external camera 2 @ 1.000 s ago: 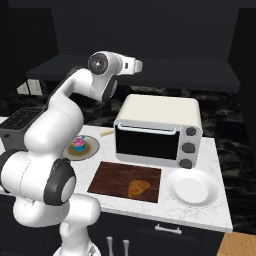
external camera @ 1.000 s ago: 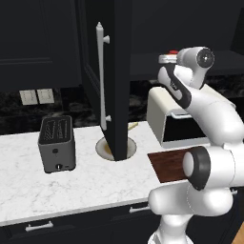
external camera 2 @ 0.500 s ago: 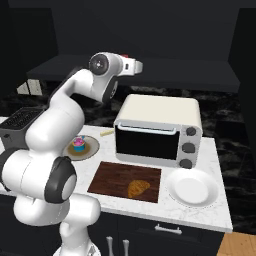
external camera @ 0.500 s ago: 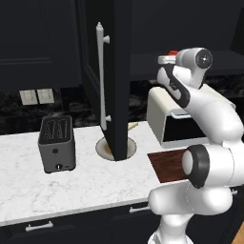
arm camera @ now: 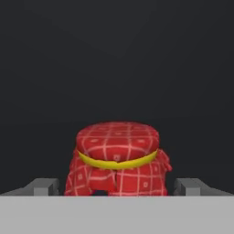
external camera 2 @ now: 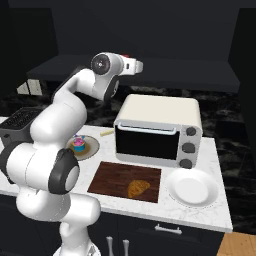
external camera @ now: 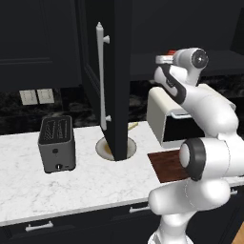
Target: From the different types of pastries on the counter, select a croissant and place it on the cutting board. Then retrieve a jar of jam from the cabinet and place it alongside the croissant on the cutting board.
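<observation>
The jar of jam (arm camera: pixel 117 160) sits on the cabinet shelf, dead ahead of the hand, between the two fingers (arm camera: pixel 43 186), which stand wide apart and are not touching it. The croissant (external camera 2: pixel 137 188) already lies on the cutting board (external camera 2: pixel 112 177), toward the board's right end, so the first half of the task looks done and the step in hand is fetching the jam. My reading is that the next move calls for easing forward until the fingers flank the jar's body, then closing on it below the cloth top before drawing it out of the cabinet (external camera: pixel 116 76).

The jar is squat, capped with a soft red chequered cloth gathered into folds by a yellow band. Its dark body is mostly hidden, so how slick it is cannot be told. The croissant is lumpy and golden-orange. The board is flat, rectangular, dark reddish-brown wood, near the front edge of the white marble-look tabletop (external camera: pixel 95 186). Behind the board stands a cream toaster oven (external camera 2: pixel 159 131) with a dark glass door. To the board's right lies a round pale plate (external camera 2: pixel 192 187). A ribbed grey toaster (external camera: pixel 57 143) stands toward the tabletop's left end.
</observation>
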You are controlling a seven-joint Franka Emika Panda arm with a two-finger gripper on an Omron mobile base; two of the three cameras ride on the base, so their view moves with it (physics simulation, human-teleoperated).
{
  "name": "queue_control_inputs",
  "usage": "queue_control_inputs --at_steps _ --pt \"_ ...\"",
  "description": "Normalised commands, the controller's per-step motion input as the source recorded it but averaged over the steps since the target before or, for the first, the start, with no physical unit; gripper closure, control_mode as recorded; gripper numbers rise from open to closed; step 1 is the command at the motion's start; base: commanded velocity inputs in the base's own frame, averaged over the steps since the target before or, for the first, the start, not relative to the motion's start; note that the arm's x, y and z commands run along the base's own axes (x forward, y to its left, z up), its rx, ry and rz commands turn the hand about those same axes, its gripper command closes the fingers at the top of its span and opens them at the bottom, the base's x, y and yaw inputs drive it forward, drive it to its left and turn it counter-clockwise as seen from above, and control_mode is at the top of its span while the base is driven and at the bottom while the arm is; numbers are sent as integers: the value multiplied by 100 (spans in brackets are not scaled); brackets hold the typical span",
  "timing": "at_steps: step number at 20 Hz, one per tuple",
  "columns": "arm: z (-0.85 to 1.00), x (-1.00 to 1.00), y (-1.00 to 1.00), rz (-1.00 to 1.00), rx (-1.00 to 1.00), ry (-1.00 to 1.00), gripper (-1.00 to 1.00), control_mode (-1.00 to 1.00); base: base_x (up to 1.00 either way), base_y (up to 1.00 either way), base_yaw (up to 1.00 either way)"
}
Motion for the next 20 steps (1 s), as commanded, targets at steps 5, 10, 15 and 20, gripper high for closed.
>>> queue_control_inputs --at_steps 5,10,15,20 --pt "0 17 0 0 0 0 -100 -100 0 0 0" --pt "-1 4 0 0 0 0 100 -100 0 0 0" --pt "-1 0 0 0 0 0 100 -100 0 0 0" --pt "7 -12 0 0 0 0 100 -100 0 0 0"
